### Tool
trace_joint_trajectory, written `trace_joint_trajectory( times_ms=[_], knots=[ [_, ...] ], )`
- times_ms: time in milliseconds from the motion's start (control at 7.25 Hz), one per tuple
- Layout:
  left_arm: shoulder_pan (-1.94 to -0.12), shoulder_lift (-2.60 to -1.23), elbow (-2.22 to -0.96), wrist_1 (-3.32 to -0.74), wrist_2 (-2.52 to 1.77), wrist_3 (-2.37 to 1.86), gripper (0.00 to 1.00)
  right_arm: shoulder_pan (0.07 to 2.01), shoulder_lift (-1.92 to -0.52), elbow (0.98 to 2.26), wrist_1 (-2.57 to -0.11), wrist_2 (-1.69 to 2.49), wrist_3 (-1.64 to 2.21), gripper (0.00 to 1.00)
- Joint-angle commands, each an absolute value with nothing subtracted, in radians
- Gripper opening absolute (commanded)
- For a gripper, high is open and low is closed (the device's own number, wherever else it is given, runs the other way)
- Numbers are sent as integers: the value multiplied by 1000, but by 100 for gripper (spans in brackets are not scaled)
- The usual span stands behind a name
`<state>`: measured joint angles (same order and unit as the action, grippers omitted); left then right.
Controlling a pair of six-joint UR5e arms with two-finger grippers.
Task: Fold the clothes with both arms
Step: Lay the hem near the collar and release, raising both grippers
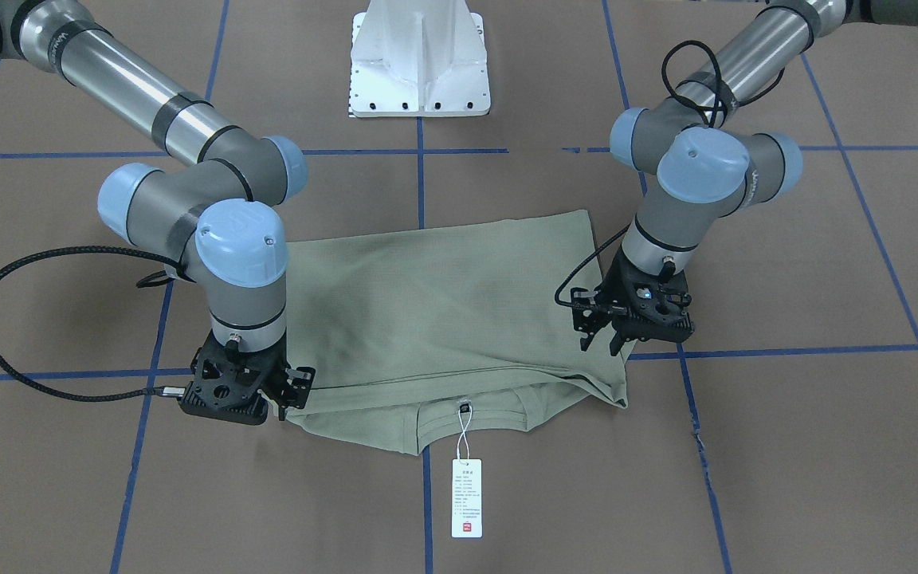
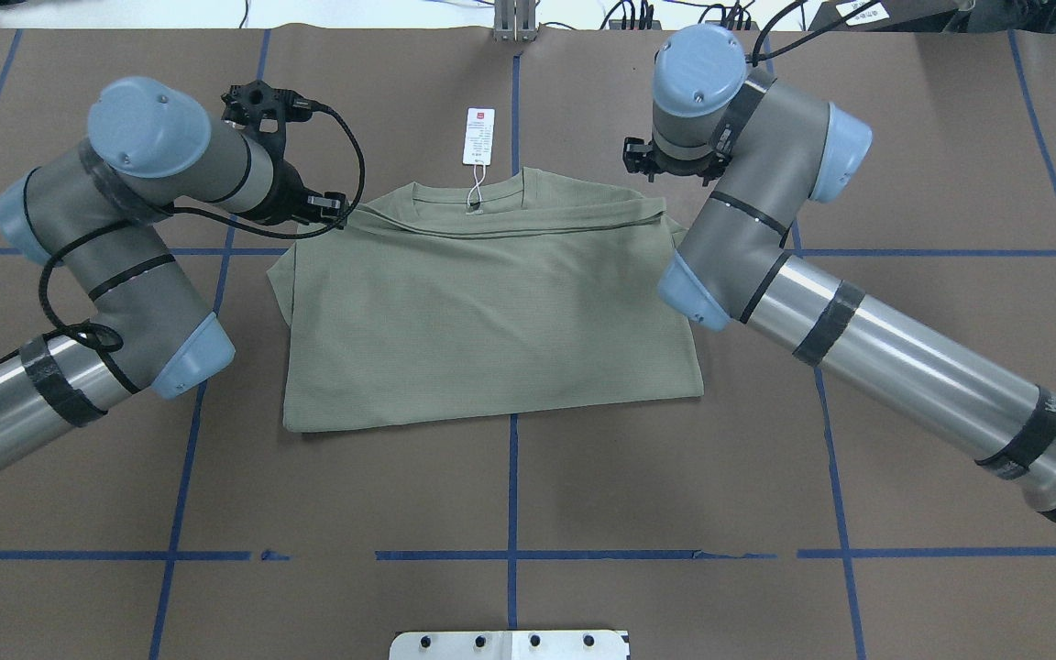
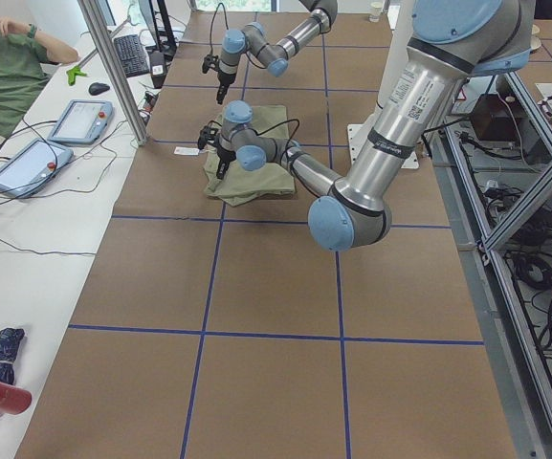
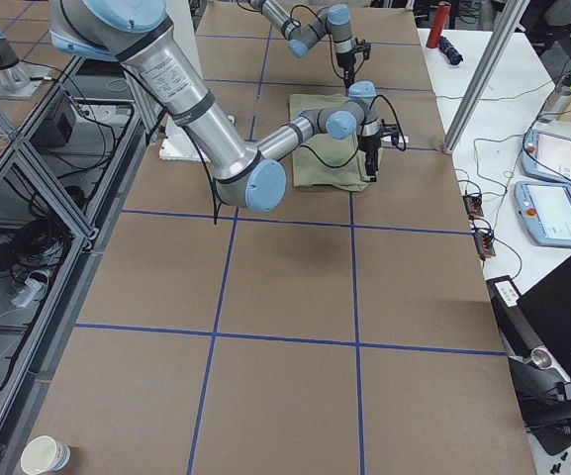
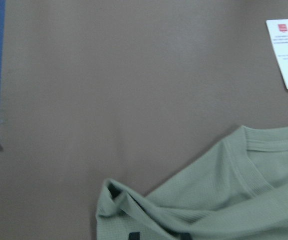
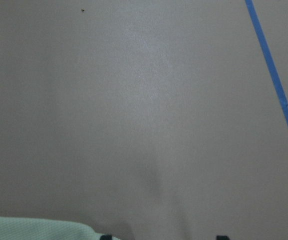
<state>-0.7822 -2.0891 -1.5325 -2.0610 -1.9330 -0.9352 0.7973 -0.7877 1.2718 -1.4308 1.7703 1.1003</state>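
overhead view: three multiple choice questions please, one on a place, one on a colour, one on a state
1. Where does the white paper hang tag of the pale sage-green knit shirt lie? A) on its chest B) on the brown table past the collar C) in a gripper
2. What colour are the tape lines on the table? A) red B) blue C) yellow
3. How is the shirt? A) folded, flat on the table B) hanging in air C) spread out, sleeves wide
Answers: 1 B, the tag rests on bare table. 2 B, the grid is blue. 3 A, a fold edge runs near the collar.
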Motion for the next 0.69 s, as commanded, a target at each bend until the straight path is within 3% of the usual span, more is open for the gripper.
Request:
trace_joint_trajectory(
  times_ms=[0, 276, 552],
  knots=[
    [-753, -1969, -1737, -2068, -1990, -1029, 100, 912, -793, 1273, -1430, 1952, 909, 100],
    [-630, -1870, -1869, -2086, -1904, -1240, 100, 933, -796, 1273, -1419, 1982, 891, 100],
    [-575, -1745, -1873, -2280, -1844, -1412, 77, 933, -807, 1273, -1405, 1982, 893, 100]
  ],
)
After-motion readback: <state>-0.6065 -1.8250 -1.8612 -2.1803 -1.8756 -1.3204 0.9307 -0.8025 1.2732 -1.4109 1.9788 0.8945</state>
